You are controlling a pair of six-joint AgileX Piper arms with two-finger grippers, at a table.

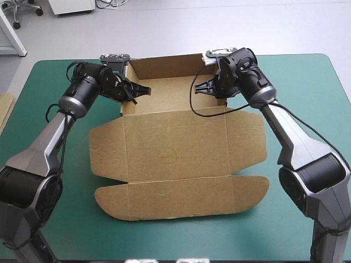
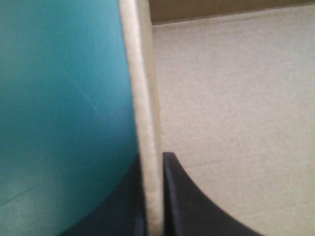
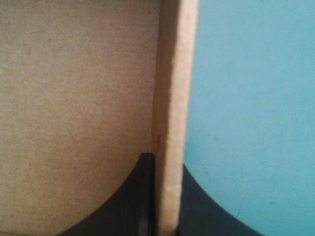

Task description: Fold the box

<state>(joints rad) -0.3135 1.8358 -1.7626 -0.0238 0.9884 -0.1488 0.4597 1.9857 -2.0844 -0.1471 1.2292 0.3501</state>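
Teal-green cover (image 1: 312, 87): brown box (image 1: 175, 148), far walls raised.

site: robotics lab, likely; evidence: table with teal-green cover (image 1: 307, 219); grey floor (image 1: 219, 27); castor chair (image 1: 24, 8); loose cables (image 1: 112, 3)

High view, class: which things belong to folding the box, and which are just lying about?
Belongs to the job: the brown box, far walls raised; left tool and right tool, each shut on a side wall.
Just lying about: a spare board edge, left of the teal-green table.
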